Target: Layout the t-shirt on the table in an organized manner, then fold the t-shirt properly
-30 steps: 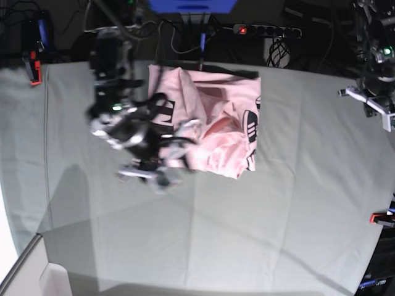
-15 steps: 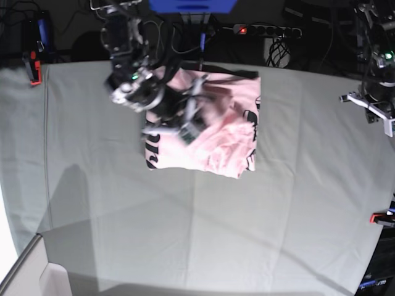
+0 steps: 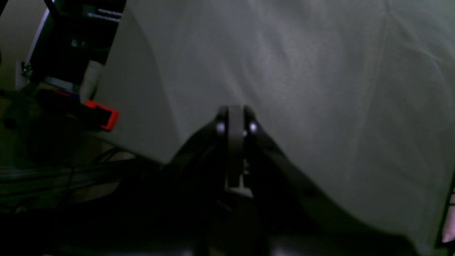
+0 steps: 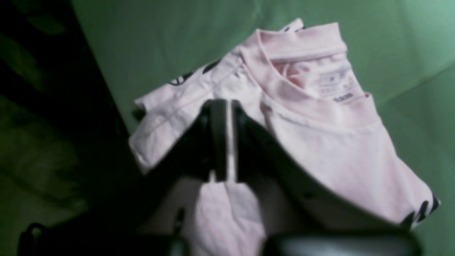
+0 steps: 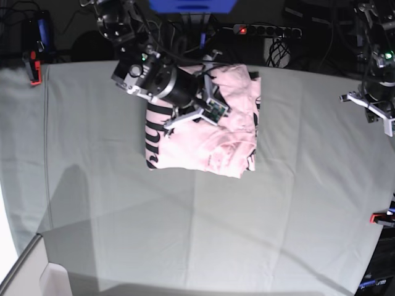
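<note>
The t-shirt is seen folded into a rough rectangle, lying toward 12 o'clock of the tabletop, collar and label turned up. The right claw is held over its middle, jaws nearly together; whether fabric is pinched cannot be told. The left claw is found pressed closed, gripping nothing, above bare cloth at 3 o'clock, well apart from the shirt.

The table is wearing a creased pale grey-green cloth that is spreading wide to every edge. The folded pink t-shirt is lying directly on it near the far side, black lettering showing along its edges.
</note>
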`<state>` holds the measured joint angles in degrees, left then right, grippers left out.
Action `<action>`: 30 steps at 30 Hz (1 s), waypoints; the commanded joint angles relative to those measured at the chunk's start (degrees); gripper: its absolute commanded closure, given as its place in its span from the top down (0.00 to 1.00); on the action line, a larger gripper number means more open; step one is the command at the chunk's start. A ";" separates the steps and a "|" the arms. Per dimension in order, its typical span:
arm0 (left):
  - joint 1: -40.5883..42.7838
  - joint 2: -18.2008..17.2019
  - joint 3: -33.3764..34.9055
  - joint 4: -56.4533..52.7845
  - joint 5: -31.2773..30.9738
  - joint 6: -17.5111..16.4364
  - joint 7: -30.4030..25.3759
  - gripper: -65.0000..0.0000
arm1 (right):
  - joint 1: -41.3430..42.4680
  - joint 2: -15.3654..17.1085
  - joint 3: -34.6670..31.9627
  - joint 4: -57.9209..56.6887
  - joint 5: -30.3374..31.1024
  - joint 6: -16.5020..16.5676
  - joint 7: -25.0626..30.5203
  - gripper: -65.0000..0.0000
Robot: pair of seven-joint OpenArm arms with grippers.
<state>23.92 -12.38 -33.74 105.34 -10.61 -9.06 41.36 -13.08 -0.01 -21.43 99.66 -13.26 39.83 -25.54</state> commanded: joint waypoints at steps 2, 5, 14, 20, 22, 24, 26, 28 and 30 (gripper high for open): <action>-0.32 -0.67 -1.12 -0.59 0.02 0.22 -0.79 0.01 | 1.08 -0.47 0.20 1.49 0.82 0.17 1.32 0.24; -0.49 0.56 -2.00 -1.38 -0.07 0.22 -0.70 0.01 | 1.08 -0.38 2.75 1.75 0.82 0.17 1.32 0.37; -7.00 11.02 -0.33 -2.97 -4.20 -8.30 0.17 0.28 | 1.43 -3.64 24.02 1.93 0.90 0.17 1.32 0.48; -12.19 17.00 4.59 -8.24 -4.90 -9.09 10.37 0.71 | 1.08 -3.20 33.61 2.54 0.82 0.17 1.32 0.48; -12.27 17.26 7.58 -8.42 -4.99 -9.18 11.78 0.83 | 1.08 -3.20 36.07 2.54 0.82 0.17 1.32 0.48; -12.19 17.09 11.36 -8.42 -5.26 -9.18 11.60 0.90 | 1.08 -3.20 38.00 2.54 0.82 0.17 1.32 0.48; -12.19 16.82 13.65 -8.68 -7.45 -9.18 11.60 0.91 | 1.08 -3.20 38.79 2.54 0.82 0.17 1.32 0.48; -12.27 16.82 14.35 -9.30 -10.09 -9.18 11.60 0.90 | 1.08 -3.20 39.06 2.54 0.82 0.17 1.32 0.48; -12.71 16.82 14.35 -11.58 -11.94 -9.18 11.60 0.90 | 0.99 -3.20 39.58 2.54 0.82 0.17 1.32 0.48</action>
<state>11.46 4.58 -19.44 93.03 -21.96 -18.04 53.28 -12.34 -3.36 17.91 101.06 -13.15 39.86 -25.47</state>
